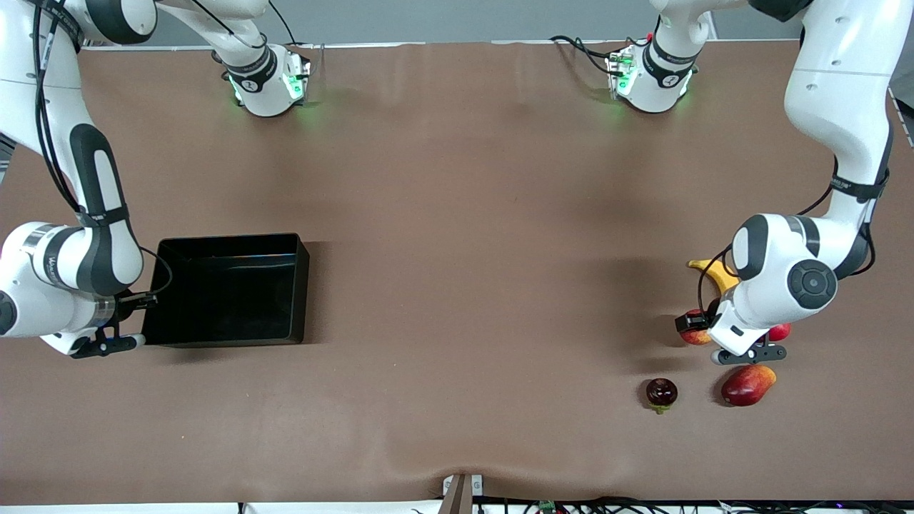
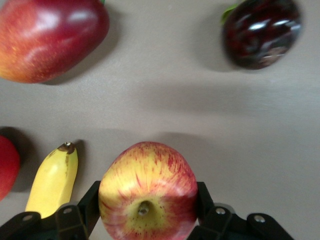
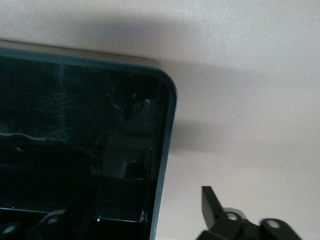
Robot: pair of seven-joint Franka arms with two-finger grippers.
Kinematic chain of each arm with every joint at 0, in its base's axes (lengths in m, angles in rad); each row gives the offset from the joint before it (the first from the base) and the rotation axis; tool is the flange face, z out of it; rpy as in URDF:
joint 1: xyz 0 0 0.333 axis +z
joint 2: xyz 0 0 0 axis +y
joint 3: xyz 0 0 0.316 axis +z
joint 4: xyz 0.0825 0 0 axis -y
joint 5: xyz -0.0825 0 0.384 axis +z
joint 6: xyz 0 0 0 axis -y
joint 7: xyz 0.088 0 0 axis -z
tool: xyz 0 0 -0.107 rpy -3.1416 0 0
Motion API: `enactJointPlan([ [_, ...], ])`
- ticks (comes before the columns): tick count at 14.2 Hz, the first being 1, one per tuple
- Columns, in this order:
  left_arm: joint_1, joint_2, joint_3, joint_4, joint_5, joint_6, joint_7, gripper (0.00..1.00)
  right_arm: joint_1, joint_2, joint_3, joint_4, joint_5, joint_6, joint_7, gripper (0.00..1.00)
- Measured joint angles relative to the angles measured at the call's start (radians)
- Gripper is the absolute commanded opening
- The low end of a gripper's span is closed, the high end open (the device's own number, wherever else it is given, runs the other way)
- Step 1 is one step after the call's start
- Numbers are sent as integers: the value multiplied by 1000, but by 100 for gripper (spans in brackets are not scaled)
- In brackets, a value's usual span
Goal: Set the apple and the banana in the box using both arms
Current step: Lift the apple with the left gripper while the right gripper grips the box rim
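At the left arm's end of the table, my left fingers (image 2: 204, 201) are closed partway around the apple (image 2: 148, 190), one black pad pressed on each flank, its stem dimple facing my wrist camera; the banana (image 2: 53, 179) lies just beside it with its long axis running roughly six to twelve o'clock in that view. My right gripper (image 1: 107, 341) waits wide open and empty, straddling the wall of the box (image 1: 228, 289) at about seven o'clock of it. The apple is smooth, waxy, red-streaked yellow; the box is glossy black plastic, well apart.
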Motion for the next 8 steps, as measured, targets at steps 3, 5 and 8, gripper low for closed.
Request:
enactJointPlan([
  [3,-27,-53,-24,40,0,-119,-31,0,0,3,0,0,4,3,-2,63],
  [5,-35,-80,-57,63,0,-176,-68,0,-6,3,0,0,12,7,-2,42],
  [8,-38,-103,-92,97,0,-238,-89,0,-25,3,0,0,29,8,-2,24],
])
